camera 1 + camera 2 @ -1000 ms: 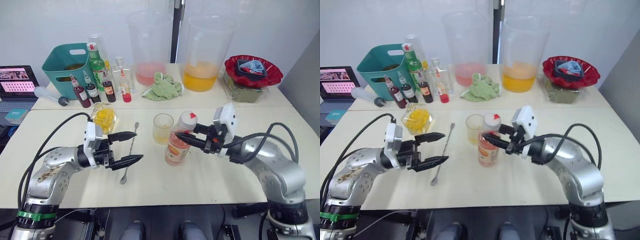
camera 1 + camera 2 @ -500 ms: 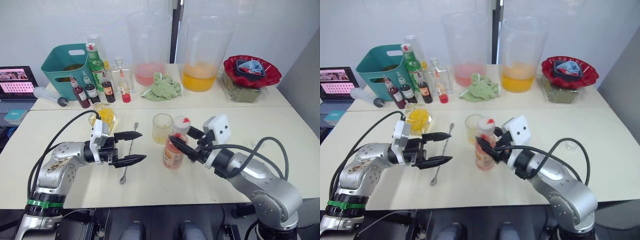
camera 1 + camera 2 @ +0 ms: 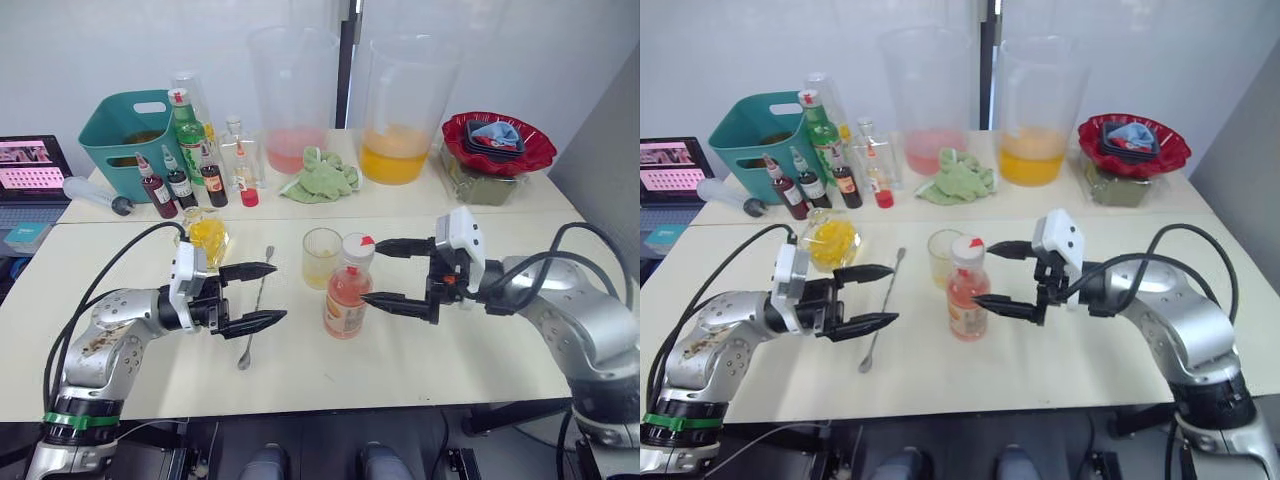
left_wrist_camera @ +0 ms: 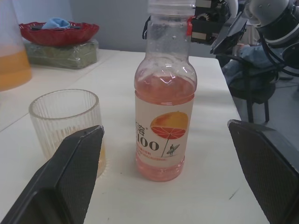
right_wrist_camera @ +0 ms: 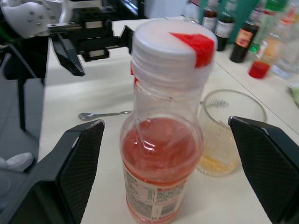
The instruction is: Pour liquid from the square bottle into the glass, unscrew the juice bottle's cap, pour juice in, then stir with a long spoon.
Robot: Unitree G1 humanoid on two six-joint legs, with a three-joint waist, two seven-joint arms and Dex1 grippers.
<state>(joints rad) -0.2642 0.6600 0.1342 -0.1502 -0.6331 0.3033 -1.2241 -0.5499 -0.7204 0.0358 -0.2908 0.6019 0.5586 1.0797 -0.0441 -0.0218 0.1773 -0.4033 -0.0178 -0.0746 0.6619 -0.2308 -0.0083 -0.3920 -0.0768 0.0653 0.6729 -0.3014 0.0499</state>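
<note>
Head views: the juice bottle stands upright near the middle of the table, its cap on and carrying a red patch. The glass stands just beside it at 11 o'clock, a little yellow liquid in its bottom. The long spoon lies flat at 9 o'clock of the bottle, and the square bottle stands at 10 o'clock of the spoon. The right gripper hovers at 3 o'clock of the juice bottle, its fingers spread wide and touching nothing. The left gripper hangs over the spoon, fingers apart, empty.

Left wrist view: the juice bottle stands between the two spread black fingers, apart from both, with the glass beside it.

Right wrist view: the cap is close up, the fingers wide on either side of the bottle. Beyond it stand the glass, the spoon and the left gripper.
</note>
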